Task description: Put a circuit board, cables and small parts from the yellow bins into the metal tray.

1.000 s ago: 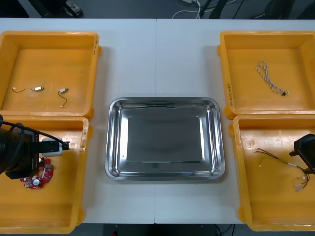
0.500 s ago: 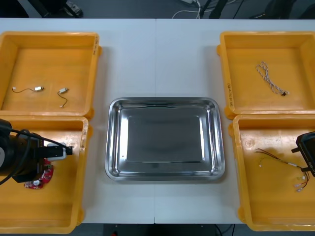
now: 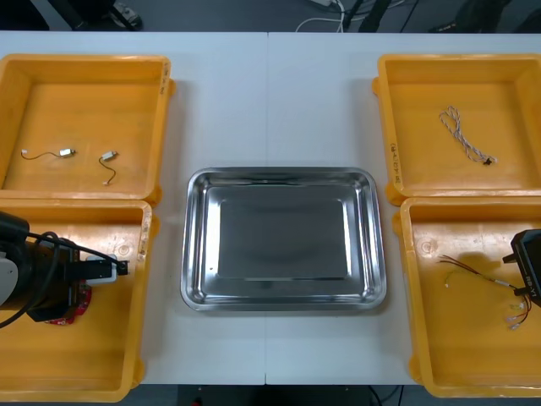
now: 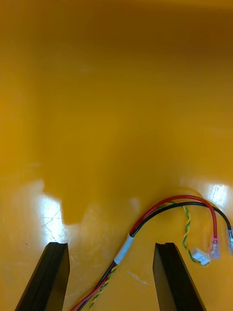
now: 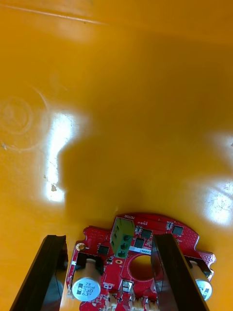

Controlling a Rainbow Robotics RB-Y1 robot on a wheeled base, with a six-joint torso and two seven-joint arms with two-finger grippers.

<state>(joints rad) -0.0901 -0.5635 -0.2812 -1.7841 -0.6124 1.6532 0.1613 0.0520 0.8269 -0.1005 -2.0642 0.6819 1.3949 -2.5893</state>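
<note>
Circuit board (image 5: 141,262) lies under the spread left hand (image 5: 109,240); right hand (image 4: 109,245) spread above cables (image 4: 160,211).

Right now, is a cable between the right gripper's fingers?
Yes, the red and yellow cable runs between the parted fingers of the right gripper.

The tray (image 3: 193,245) sits in the middle of the desk (image 3: 270,101), with two bins on each side. The far left bin (image 3: 84,63) holds two small metal parts (image 3: 66,153), side by side. In the near left bin (image 3: 101,372) a circuit board (image 5: 141,252) lies under the left hand (image 5: 109,238). The far right bin (image 3: 456,61) holds one cable (image 3: 463,135). The near right bin (image 3: 456,355) holds a bundle of cables (image 3: 482,283) below the right hand (image 4: 110,245).
</note>
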